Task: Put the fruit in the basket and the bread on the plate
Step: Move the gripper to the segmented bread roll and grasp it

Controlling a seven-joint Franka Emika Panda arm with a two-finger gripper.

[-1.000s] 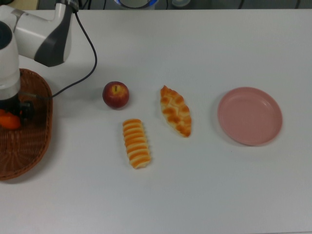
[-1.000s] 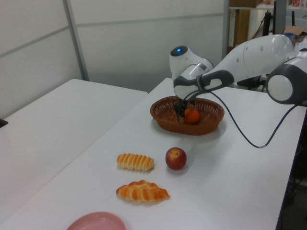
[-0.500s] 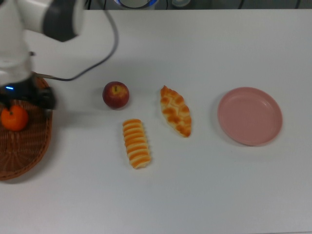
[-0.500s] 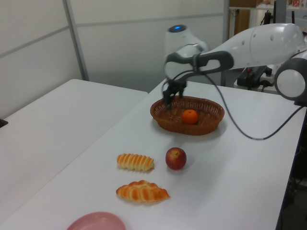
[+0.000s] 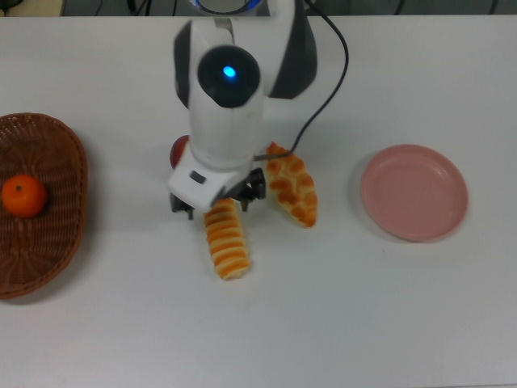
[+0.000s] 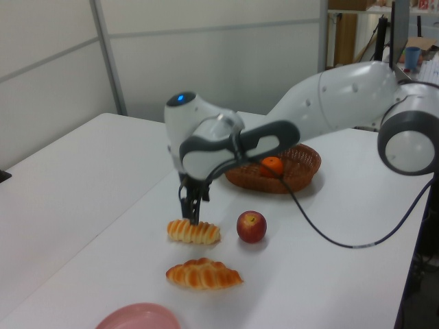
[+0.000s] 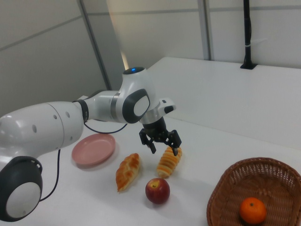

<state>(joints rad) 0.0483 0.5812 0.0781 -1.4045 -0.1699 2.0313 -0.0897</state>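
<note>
Hovering over the ribbed loaf [image 7: 169, 161], the tool [image 7: 163, 147] has fingers spread apart

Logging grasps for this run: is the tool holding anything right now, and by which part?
Nothing is held. The tool is open, poised over one end of the ribbed loaf, not closed on it.
</note>
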